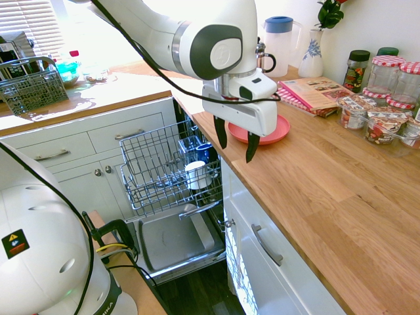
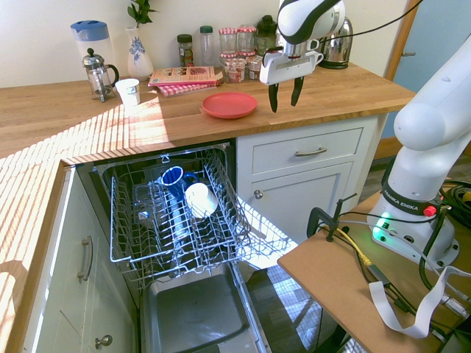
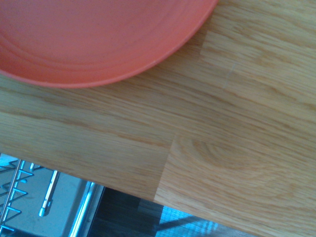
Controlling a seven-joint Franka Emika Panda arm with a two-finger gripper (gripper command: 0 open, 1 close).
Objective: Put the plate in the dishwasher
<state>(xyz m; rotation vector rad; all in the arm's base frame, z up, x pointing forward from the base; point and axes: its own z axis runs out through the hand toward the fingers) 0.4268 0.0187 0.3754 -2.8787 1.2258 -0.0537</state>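
Currently, as the second exterior view shows it, the plate (image 2: 229, 105) lies flat on the wooden counter (image 2: 335, 84), right of the vase (image 2: 138, 60) and close to the near edge. The gripper (image 2: 284, 108) hangs just to its right, fingers spread with nothing between them.

To the near left, the dishwasher (image 2: 197, 312) stands open, door down and its wire rack (image 2: 184, 265) out. Two pieces sit in that rack — a blue mug (image 2: 173, 180) on the left and a white mug (image 2: 201, 200), tilted, to its right.

At the far left of the counter stands the blue-lidded pitcher (image 2: 91, 45), with the French press (image 2: 96, 77) nearer and a white cup (image 2: 128, 93) to the press's right. The vase holds green leaves. Glass jars with checkered lids (image 2: 228, 43) stand on the far side, beyond the plate — what they contain is too small to tell. The first exterior view shows a grey cutlery basket (image 1: 33, 92) at the far left, on the counter there.
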